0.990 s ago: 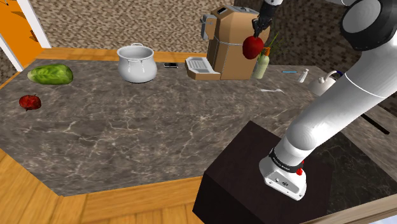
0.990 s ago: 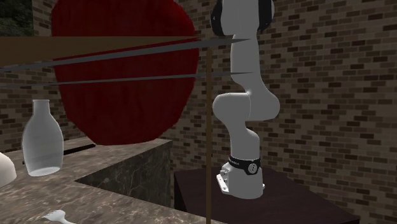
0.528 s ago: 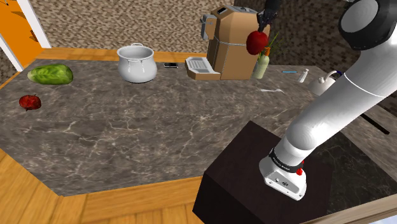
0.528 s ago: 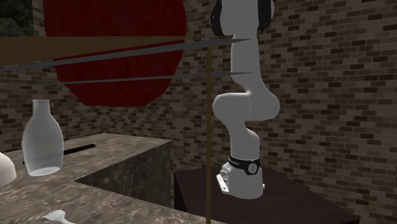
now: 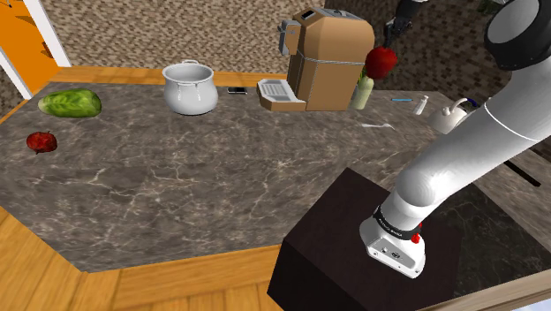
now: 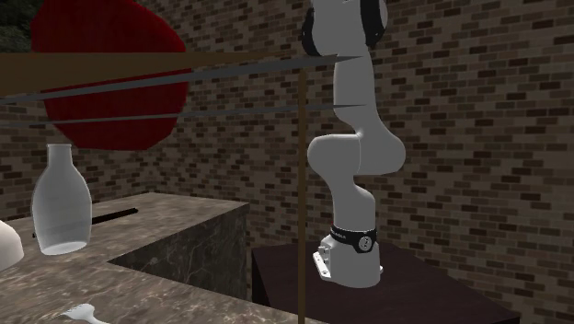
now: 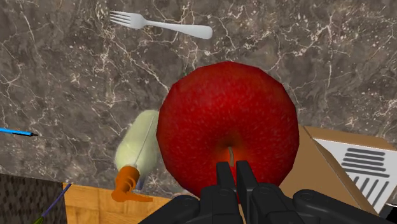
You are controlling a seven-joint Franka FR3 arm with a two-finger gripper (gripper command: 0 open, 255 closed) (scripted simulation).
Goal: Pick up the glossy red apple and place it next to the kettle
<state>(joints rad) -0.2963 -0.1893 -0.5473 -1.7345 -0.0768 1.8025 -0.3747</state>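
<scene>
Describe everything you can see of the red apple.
The red apple is round and deep red with faint speckles, its stem dimple turned toward the wrist camera. The gripper clasps it at that dimple and holds it in the air above the marble counter, over a pale bottle with an orange cap.

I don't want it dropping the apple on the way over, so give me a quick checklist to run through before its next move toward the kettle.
1. Grip on the apple: ok; the end effector is shut on its top.
2. Apple off the counter: ok; it hangs in the air over the spray bottle.
3. Apple beside the kettle: not ok; the kettle stands further toward the shoulder view's right.
4. Way to the kettle: cannot tell; a small white bottle stands in between, and how far the apple clears it is unclear.
</scene>
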